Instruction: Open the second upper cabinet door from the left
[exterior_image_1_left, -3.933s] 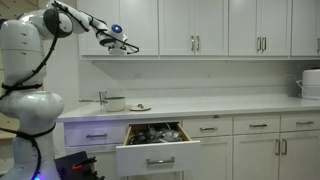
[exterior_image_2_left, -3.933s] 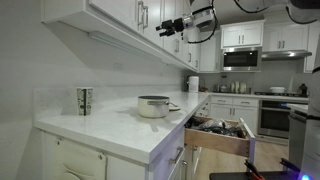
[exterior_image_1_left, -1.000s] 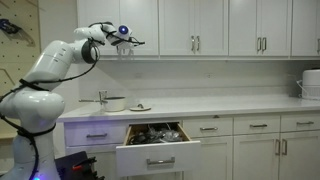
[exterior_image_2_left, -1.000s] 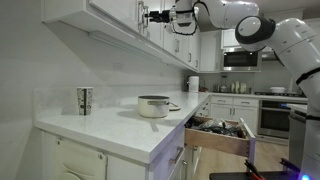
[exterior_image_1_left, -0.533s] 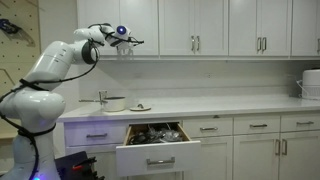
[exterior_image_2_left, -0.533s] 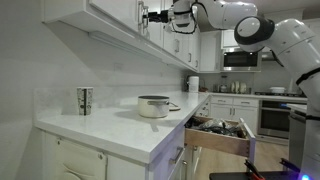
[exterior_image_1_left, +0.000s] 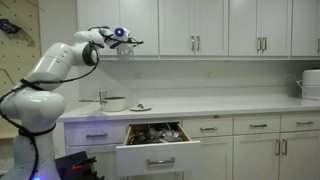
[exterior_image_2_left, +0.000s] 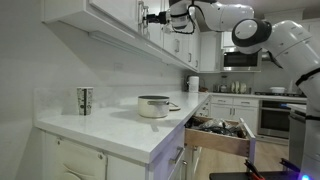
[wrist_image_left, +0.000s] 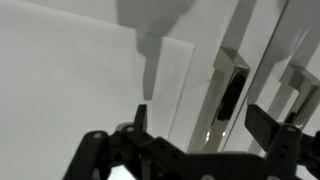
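Hovering at the second upper cabinet door (exterior_image_1_left: 142, 22), which is shut, high above the pot (exterior_image_1_left: 115, 103). Gripper (exterior_image_1_left: 127, 44) is released: wrist view shows the jaws spread, with the door's handle (wrist_image_left: 230, 92) between them, unclamped.

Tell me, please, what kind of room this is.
Probably a home kitchen: white upper cabinets with slim silver bar handles, a white countertop carrying a round metal pot, and a dark built-in microwave.
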